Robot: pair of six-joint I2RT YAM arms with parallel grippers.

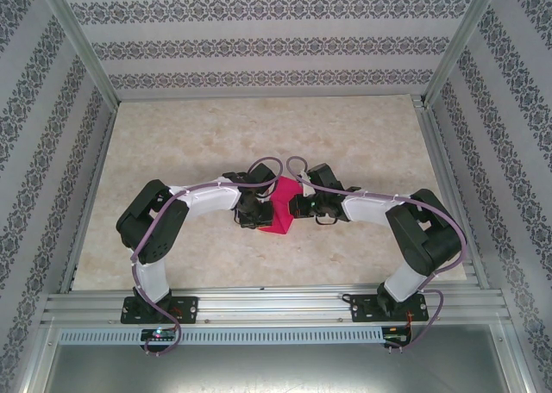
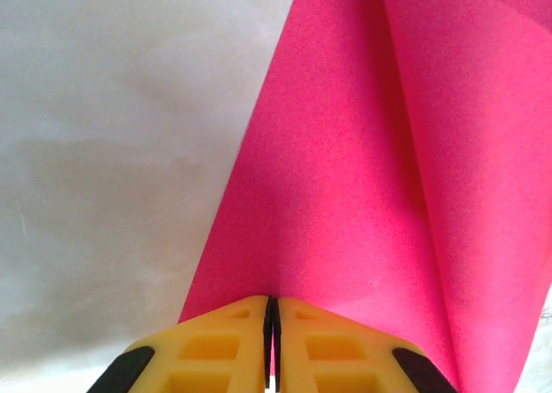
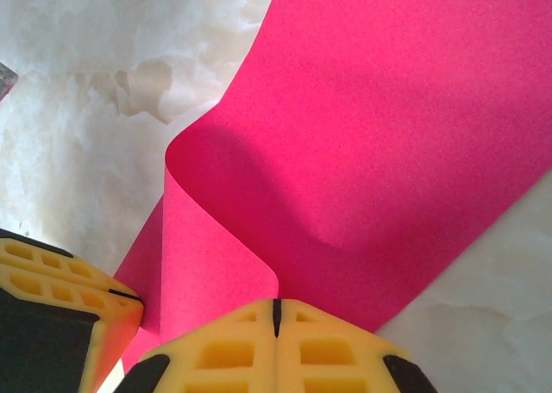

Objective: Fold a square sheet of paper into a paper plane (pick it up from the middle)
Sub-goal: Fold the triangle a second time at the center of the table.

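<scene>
Where my left gripper [image 1: 259, 208] and right gripper [image 1: 298, 205] meet over the middle of the table [image 1: 172, 143], the paper [image 1: 280, 205] sits between them, bent and not flat. Its long way runs from near me to far away. Only the right jaws are squeezed tight, pinching one edge of the paper.

Setting: lab-type robot test cell | Frame: silver aluminium extrusion rails and posts [image 1: 276, 305] | Walls: white panels with grey floral-striped print [image 1: 276, 48] | Surface: beige marble-look tabletop [image 1: 362, 143] | Fixtures: black-and-white jointed left arm [image 1: 148, 229], matching right arm [image 1: 424, 238], bolted to rail
</scene>
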